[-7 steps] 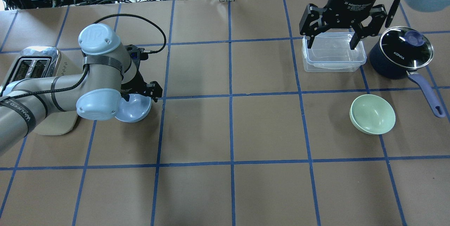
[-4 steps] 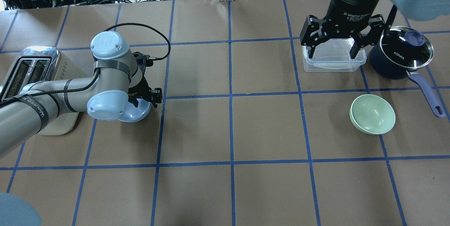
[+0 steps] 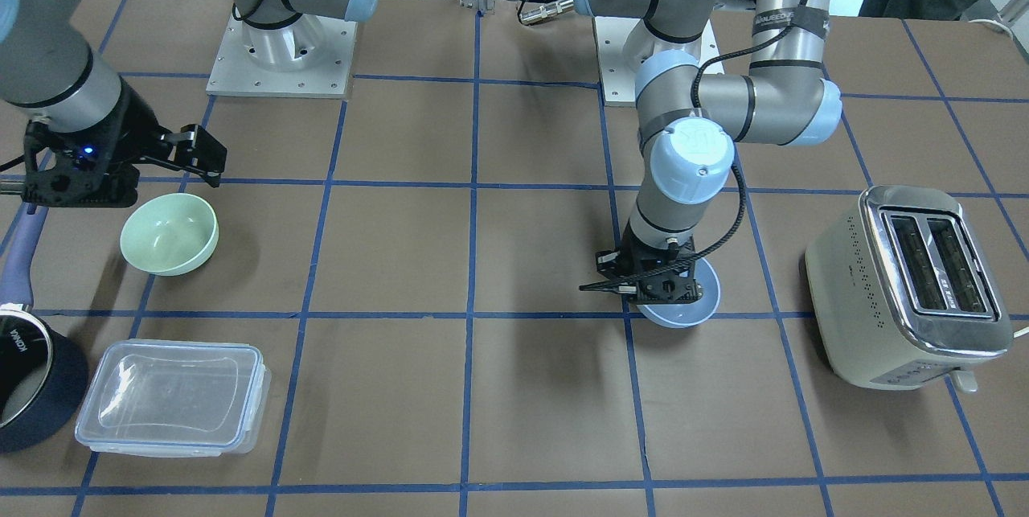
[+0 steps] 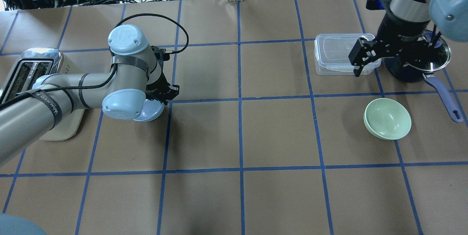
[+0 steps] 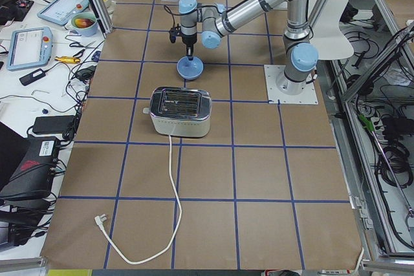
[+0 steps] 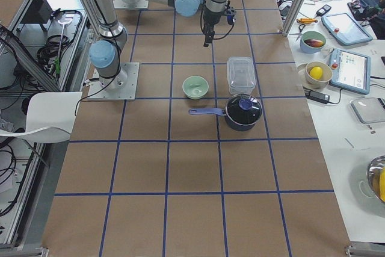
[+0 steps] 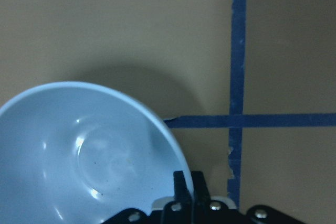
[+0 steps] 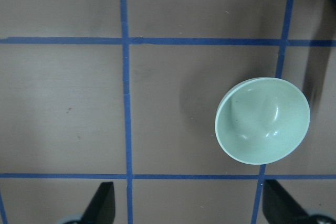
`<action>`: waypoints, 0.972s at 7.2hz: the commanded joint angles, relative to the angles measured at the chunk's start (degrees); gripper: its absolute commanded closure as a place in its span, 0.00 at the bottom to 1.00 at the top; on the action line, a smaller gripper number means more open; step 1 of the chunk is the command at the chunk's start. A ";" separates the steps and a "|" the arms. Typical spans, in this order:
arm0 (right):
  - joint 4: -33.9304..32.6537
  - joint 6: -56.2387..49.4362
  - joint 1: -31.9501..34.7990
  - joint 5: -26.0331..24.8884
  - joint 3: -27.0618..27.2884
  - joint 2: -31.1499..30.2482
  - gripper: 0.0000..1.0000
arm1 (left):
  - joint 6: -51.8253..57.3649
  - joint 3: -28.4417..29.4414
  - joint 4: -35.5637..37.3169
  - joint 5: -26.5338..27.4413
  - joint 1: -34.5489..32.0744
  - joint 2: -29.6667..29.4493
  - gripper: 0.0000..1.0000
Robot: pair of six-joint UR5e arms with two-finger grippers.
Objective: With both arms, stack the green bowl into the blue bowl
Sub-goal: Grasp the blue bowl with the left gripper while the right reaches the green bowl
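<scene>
As stacking demands carrying, the front view's left gripper (image 3: 659, 293) pinches the round pale-blue plastic bowl (image 3: 693, 311) beside the cream toaster (image 3: 908, 284); the wrist view's right gripper (image 8: 191, 203) gapes wide over the round mint-green plastic bowl (image 8: 262, 120), far from that toaster.

Left gripper (image 3: 653, 285), pointing down over the desk's left half, pinches the blue bowl (image 7: 94, 150); right gripper (image 3: 119, 178) hangs spread wide toward the far-right corner.

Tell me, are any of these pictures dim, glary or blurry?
Left wrist view: dim, with small glints inside the blue bowl and a soft shadow beyond its rim. Right wrist view: brighter and even; the green bowl throws a shadow to its left. Front-facing view: sharp; chrome gleams on the toaster.
</scene>
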 commanded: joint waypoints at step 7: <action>-37.49 -24.33 -20.25 -0.38 26.57 6.20 0.13 | -28.29 18.58 -3.69 -1.51 -22.37 -13.29 1.00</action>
